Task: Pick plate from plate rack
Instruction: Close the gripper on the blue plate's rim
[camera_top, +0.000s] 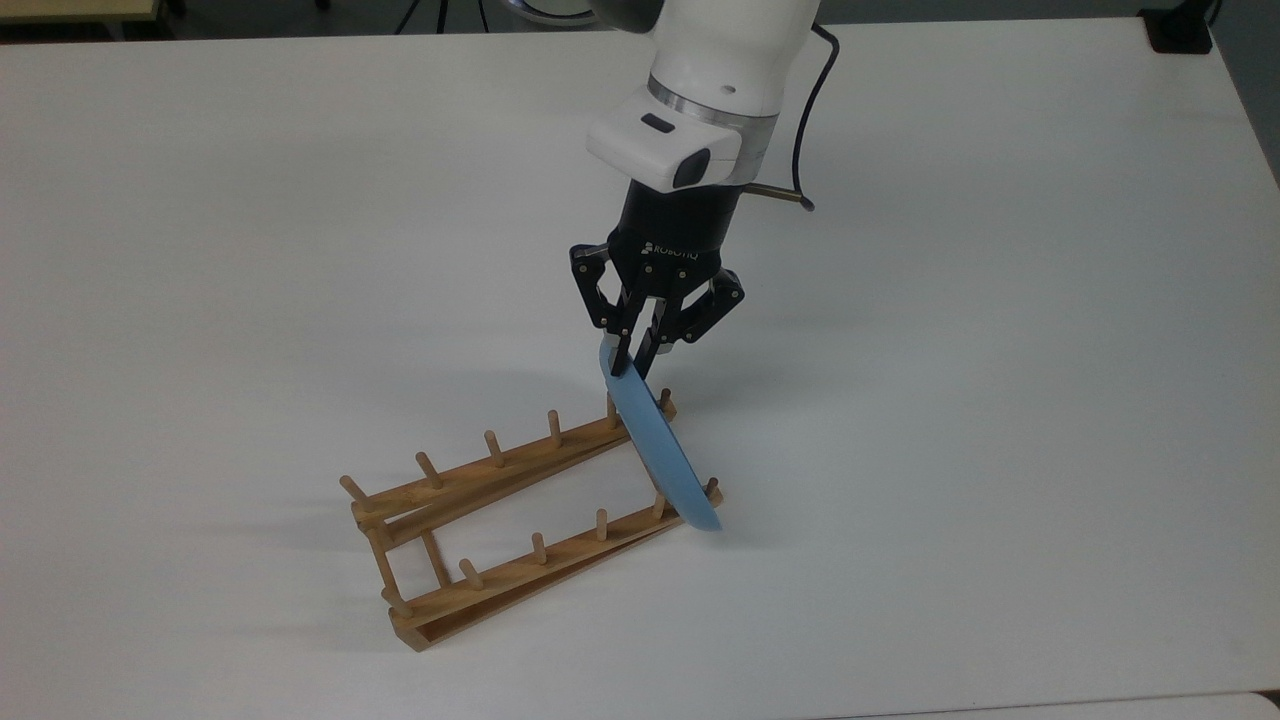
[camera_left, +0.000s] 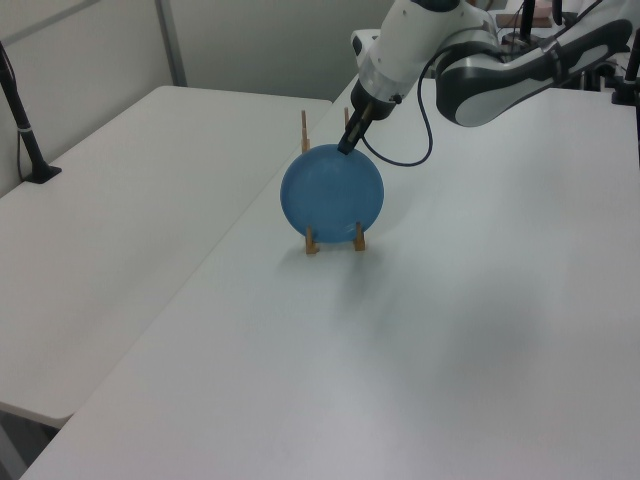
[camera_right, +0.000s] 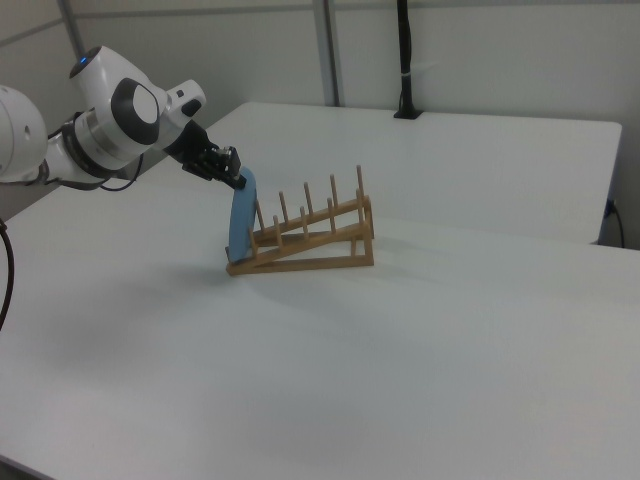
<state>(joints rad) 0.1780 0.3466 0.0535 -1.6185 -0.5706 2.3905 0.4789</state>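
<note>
The claw (camera_top: 637, 358) pinches the top rim of the light-blue plate (camera_top: 655, 440) (standing on edge in the wooden plate rack's (camera_top: 500, 520) end slot); grasp made, lifting remains.

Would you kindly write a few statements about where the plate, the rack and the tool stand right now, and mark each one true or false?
1. The plate stands on edge at one end of the plate rack. True.
2. The tool is shut on the plate's upper rim. True.
3. The plate lies flat on the table. False: it stands nearly upright in the rack, as the left view shows.
4. The rack holds several plates. False: it holds this one blue plate, and the other pegs are bare.
5. In the right view, the rack's rails slope upward away from the plate. True.
6. The tool hangs open, well above the plate. False: it is shut on the rim.
</note>
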